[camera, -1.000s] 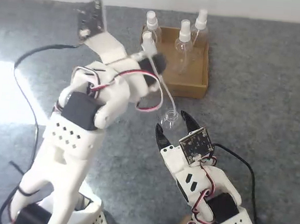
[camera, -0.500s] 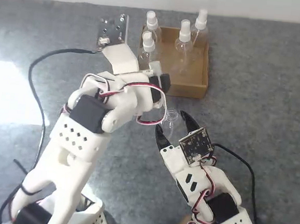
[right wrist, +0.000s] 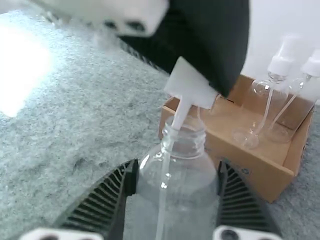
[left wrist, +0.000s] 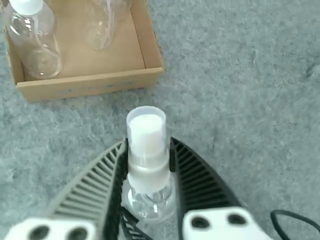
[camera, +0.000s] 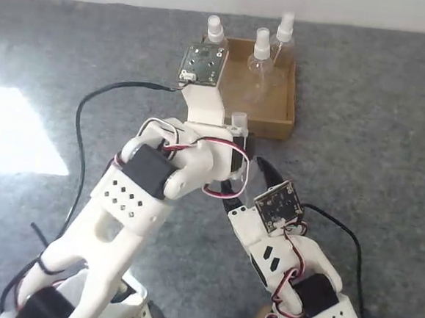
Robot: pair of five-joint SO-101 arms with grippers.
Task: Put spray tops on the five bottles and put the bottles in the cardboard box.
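Grey table (camera: 372, 98) under you, your right gripper (right wrist: 176, 172) hugs the open bottle (right wrist: 175, 200) near the cardboard box (camera: 286, 122) and your left gripper (left wrist: 147, 150) pinches the spray top (left wrist: 146, 131), its tube in the neck, so next I think you push it straight down and turn.

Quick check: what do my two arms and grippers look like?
The left arm and right arm are white plastic shells with black motor blocks. The left one has rows of small holes; red, white and black wires loop at the joints, and a black cable trails off. Each wrist carries a small circuit board. The left gripper and right gripper have black, ribbed, tapering fingers.
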